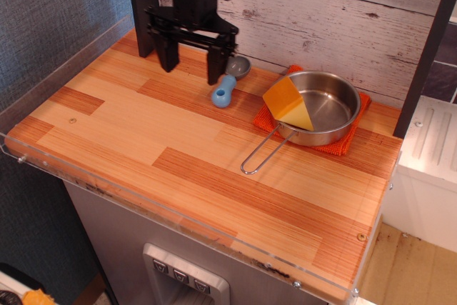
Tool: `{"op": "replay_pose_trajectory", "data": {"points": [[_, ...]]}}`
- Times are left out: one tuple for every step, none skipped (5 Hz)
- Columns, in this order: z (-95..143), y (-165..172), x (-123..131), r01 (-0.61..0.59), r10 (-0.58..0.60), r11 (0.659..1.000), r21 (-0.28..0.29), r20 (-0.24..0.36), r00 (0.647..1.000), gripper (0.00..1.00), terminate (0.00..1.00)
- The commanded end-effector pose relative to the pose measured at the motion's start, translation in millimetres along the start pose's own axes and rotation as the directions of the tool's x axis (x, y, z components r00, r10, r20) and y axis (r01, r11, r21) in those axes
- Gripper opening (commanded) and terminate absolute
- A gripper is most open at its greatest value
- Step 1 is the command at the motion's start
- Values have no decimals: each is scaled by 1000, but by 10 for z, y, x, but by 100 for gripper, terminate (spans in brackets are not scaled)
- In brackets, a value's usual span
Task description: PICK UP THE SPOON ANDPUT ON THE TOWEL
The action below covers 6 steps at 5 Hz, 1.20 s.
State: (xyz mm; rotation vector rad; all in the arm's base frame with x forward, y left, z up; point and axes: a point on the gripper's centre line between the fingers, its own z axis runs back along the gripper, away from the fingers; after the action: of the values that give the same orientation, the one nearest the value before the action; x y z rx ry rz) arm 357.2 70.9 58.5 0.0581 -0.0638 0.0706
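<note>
No text, label, brand, number or sign can be read anywhere in the view. The panel [186, 275] below the counter's front edge, well below and in front of the gripper [192, 66], carries three small buttons with marks on them, but these are too small and blurred to make out.

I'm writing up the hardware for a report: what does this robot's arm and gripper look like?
The gripper is matte black all over: a boxy cross-piece carrying two thick, blocky fingers. Above it sits a dark cylindrical wrist section with a black cable looping out at its side. No markings are readable.
</note>
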Motion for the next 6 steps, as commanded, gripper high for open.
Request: {"op": "replay_pose_trajectory", "data": {"points": [[-196,-48,135,-33,32,999,9,16,999,100,0],[-348,-44,112,-72,72,997,10,13,997,100,0],[-397,-6,120,-98,98,995,5,21,995,100,0],[-295,6,159,-57,56,998,12,60,997,0,0],[-116,12,207,-3,2,1000,10,104,995,0,0],[91,23,197,34,-33,999,-1,136,990,0,0]]}}
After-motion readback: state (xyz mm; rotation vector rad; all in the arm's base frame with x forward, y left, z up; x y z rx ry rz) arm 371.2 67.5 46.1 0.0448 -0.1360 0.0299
